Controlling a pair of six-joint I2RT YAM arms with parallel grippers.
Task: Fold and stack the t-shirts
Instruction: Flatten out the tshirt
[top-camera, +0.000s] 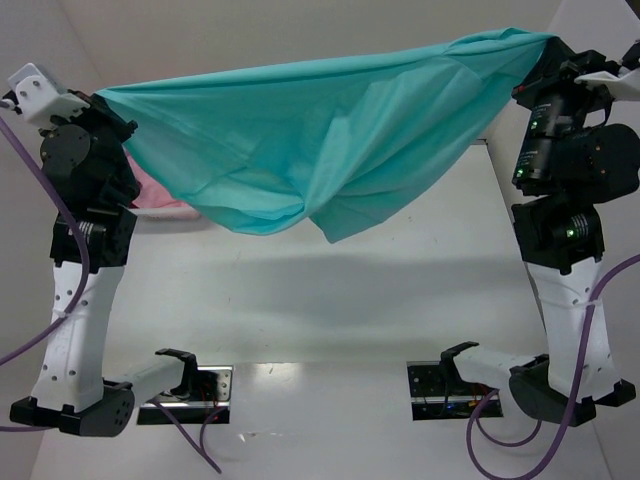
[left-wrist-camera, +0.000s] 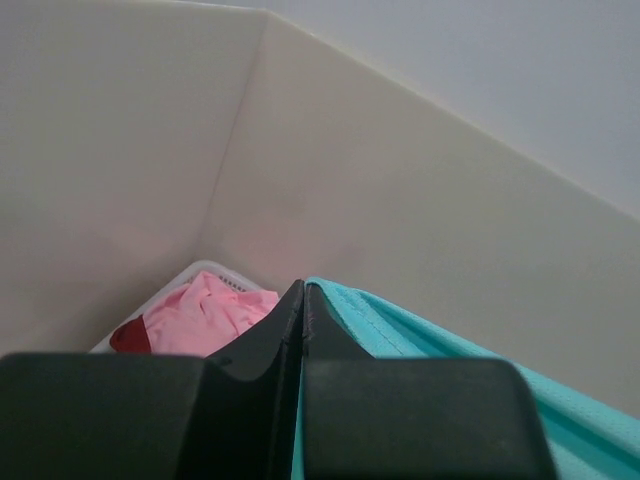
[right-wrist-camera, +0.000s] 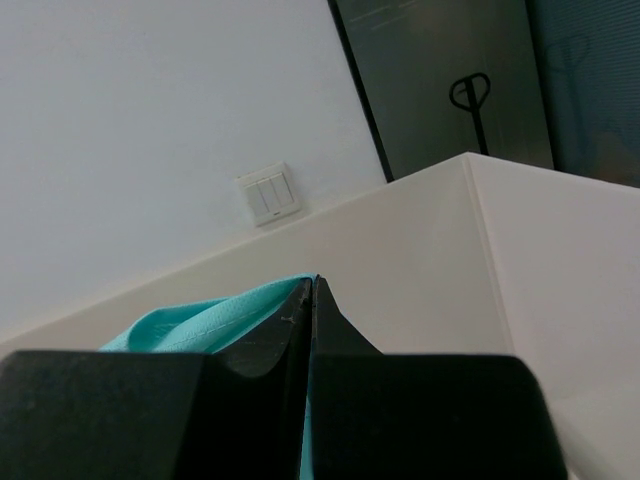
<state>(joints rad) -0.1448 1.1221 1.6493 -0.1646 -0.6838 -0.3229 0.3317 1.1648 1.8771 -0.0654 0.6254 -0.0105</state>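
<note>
The teal t-shirt (top-camera: 330, 140) hangs stretched in the air between both arms, sagging in the middle above the table. My left gripper (left-wrist-camera: 303, 290) is shut on its left edge (left-wrist-camera: 420, 345), raised at the far left. My right gripper (right-wrist-camera: 312, 285) is shut on its right edge (right-wrist-camera: 200, 322), raised at the far right. The light pink t-shirt (left-wrist-camera: 205, 318) lies in the white basket (left-wrist-camera: 215, 271) with a bit of the dark red t-shirt (left-wrist-camera: 130, 338) beside it. In the top view the pink shirt (top-camera: 155, 195) peeks out under the teal cloth.
White walls enclose the table (top-camera: 400, 290) at the back and sides. The basket stands at the back left corner, mostly hidden by the hanging shirt in the top view.
</note>
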